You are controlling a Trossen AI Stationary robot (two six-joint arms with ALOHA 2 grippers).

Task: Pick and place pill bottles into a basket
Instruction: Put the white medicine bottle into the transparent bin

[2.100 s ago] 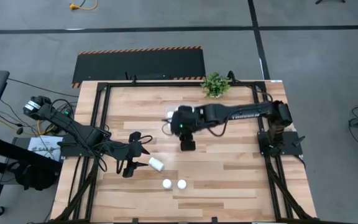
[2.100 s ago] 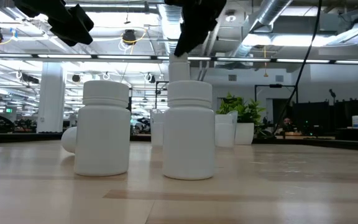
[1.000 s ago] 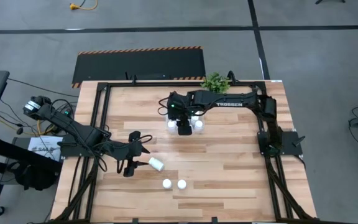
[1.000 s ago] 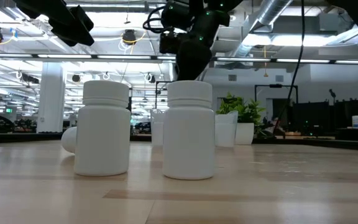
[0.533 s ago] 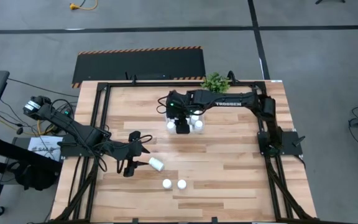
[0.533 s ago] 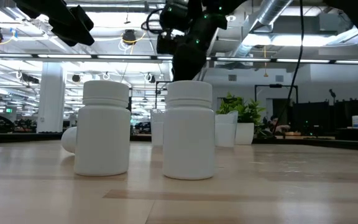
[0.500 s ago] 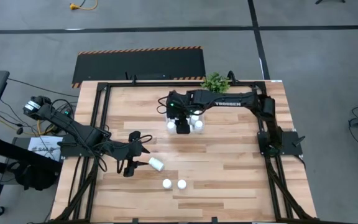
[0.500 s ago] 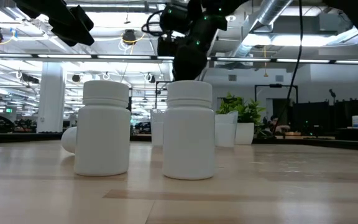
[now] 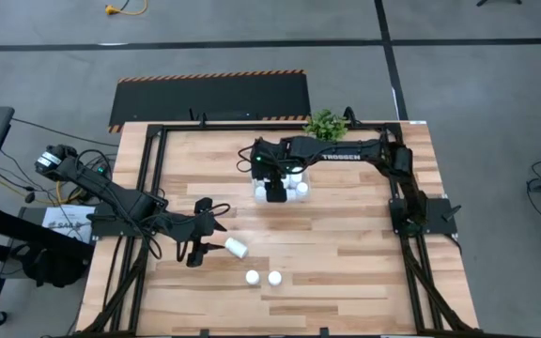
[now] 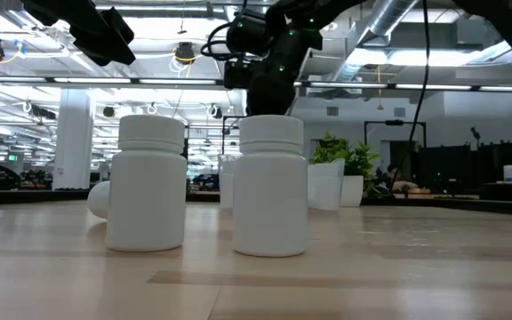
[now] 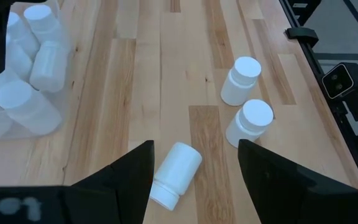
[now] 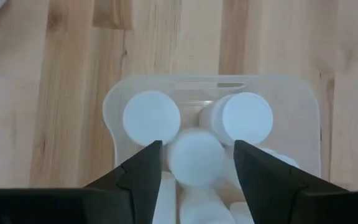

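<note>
We have the right hand (image 12: 192, 165) directly over the basket (image 12: 303, 99), its fingers parted with a pill bottle (image 12: 196, 157) showing between them. Whether the pads touch that bottle or it already rests on the pile, we cannot tell. In the high view the right hand (image 9: 275, 192) sits above the basket (image 9: 301, 191) toward the far middle of the table (image 9: 346, 263).

The main risk, as we judge it, is the crowding inside. At least 3 caps fill the near end of the basket, and another bottle (image 12: 151, 117) lies just beside the one under the fingers. A bottle let go onto this heap could roll or tip over the low rim. Lifting off at a slant could also catch a fingertip on a neighbour or on the clear wall and drag the light bin.

Our left hand (image 11: 194, 180) hovers half open and empty above a bottle lying on its side (image 11: 174, 174), with 2 upright bottles (image 11: 248, 124) close together just beyond it. The lying one can roll away under a careless touch, and the upright pair could be knocked over.

For room, bare wood lies open between the 2 arms. The potted plant (image 9: 325, 127) stands near the right arm at the far edge, so a straight-up retreat looks safest. The loose bottles sit near the front edge of the table.
</note>
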